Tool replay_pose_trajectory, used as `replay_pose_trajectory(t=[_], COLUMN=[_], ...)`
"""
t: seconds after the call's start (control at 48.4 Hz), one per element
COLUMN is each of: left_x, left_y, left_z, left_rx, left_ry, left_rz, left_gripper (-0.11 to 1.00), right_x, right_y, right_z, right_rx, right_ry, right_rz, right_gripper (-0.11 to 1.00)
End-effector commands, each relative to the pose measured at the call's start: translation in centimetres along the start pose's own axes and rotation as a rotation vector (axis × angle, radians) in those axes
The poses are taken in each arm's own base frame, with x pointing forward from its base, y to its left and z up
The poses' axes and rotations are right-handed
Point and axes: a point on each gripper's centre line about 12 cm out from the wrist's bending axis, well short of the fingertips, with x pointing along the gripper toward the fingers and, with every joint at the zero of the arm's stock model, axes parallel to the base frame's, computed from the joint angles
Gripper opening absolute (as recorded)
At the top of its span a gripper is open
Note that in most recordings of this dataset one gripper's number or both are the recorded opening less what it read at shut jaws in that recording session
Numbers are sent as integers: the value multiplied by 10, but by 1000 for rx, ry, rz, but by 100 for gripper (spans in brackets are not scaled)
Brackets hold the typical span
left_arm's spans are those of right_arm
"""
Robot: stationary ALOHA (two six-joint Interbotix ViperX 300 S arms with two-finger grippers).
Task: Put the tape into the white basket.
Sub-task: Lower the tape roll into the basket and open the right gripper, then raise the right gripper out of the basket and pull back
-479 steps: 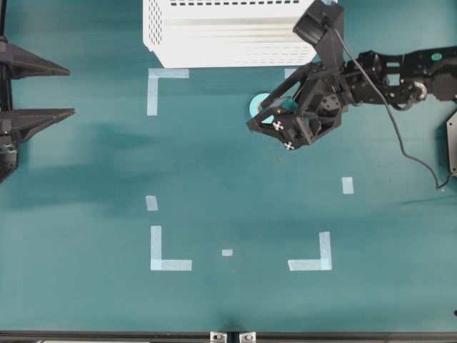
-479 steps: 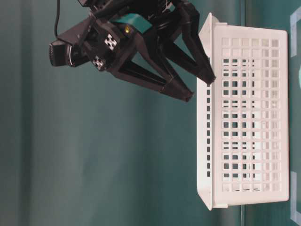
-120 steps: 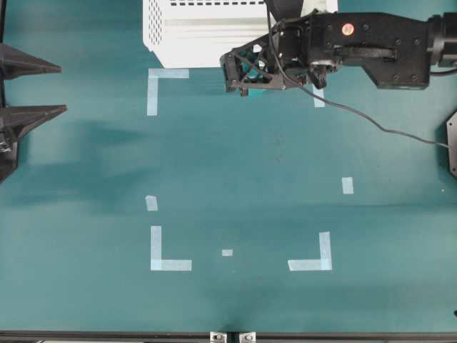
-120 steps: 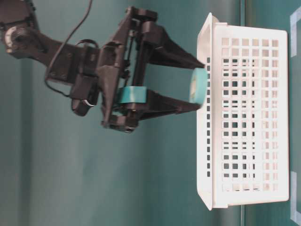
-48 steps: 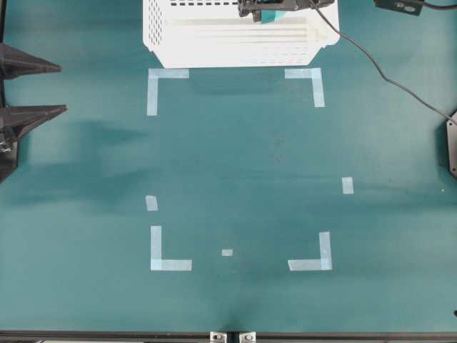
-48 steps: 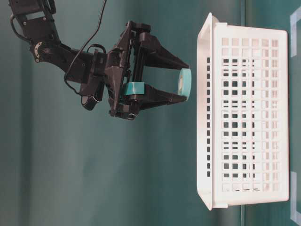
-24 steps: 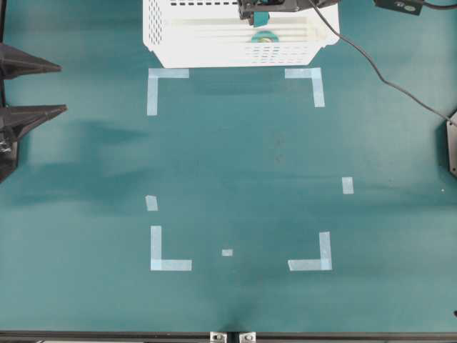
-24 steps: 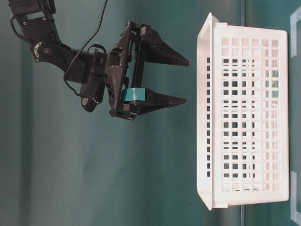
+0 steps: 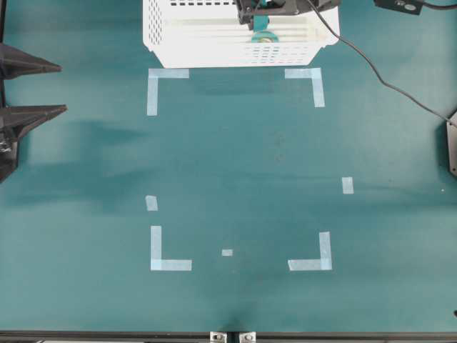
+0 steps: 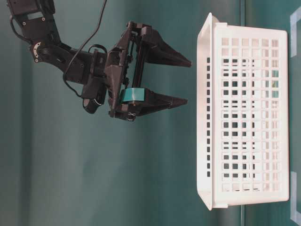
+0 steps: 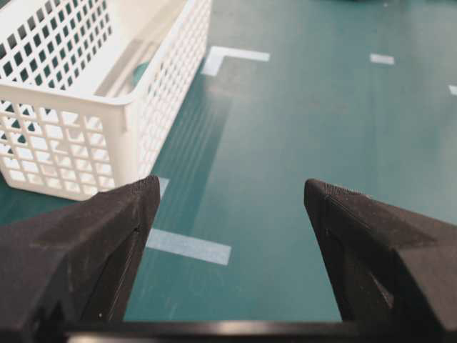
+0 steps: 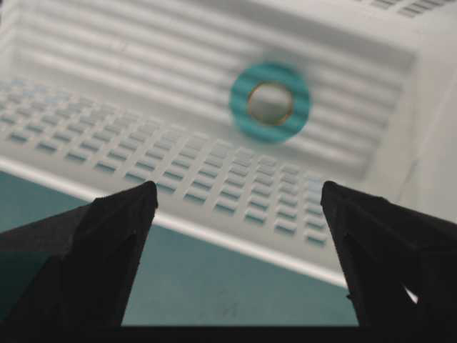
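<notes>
The tape point(image 9: 263, 36), a small turquoise ring, lies flat on the floor of the white basket point(image 9: 178, 44) near its right end. The right wrist view shows the tape point(image 12: 270, 102) from above, inside the basket point(image 12: 214, 171). My right gripper point(image 10: 188, 81) hangs open and empty above the basket point(image 10: 244, 113), well clear of its rim; it shows again as the right gripper point(image 12: 237, 189). My left gripper point(image 9: 67, 89) rests open at the table's left edge, nothing between its fingers; the left gripper point(image 11: 232, 186) points across the empty table, with the basket's point(image 11: 71, 93) corner off to its left.
Pale-blue L-shaped corner marks point(image 9: 161, 82) point(image 9: 312, 259) and short strips point(image 9: 347, 185) are stuck flat on the green table. The right arm's cable point(image 9: 385, 71) trails over the back right. A teal band point(image 10: 133, 94) sits on the right gripper's body.
The right gripper opened and let the tape go; it dropped from between the fingertips into the basket. The left arm has not moved.
</notes>
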Motion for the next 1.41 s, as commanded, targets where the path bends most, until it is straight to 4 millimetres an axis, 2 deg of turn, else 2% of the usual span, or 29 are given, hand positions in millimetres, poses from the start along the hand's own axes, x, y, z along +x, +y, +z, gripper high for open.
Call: replay_pose_trajectory(t=[0.0, 0.31, 0.579, 0.785, 1.075, 1.385], left_x=[0, 0, 0, 0, 0, 0], left_y=[0, 0, 0, 0, 0, 0], left_z=[5, 5, 5, 5, 5, 6], left_rx=[1, 0, 0, 1, 1, 1], left_ry=[-11, -11, -11, -11, -12, -22], left_rz=[1, 1, 1, 1, 1, 2], left_gripper=[86, 86, 86, 86, 86, 86], right_x=[-20, -28, -35, -42, -21, -25], right_y=[12, 27, 30, 38, 22, 40], right_z=[-7, -33, -43, -65, -101, -126], right_rx=[-10, -76, -138, -213, -240, -382], right_ry=[14, 25, -61, -103, -52, -197], right_rz=[75, 104, 69, 62, -51, 35], right_gripper=[99, 98, 98, 98, 98, 94])
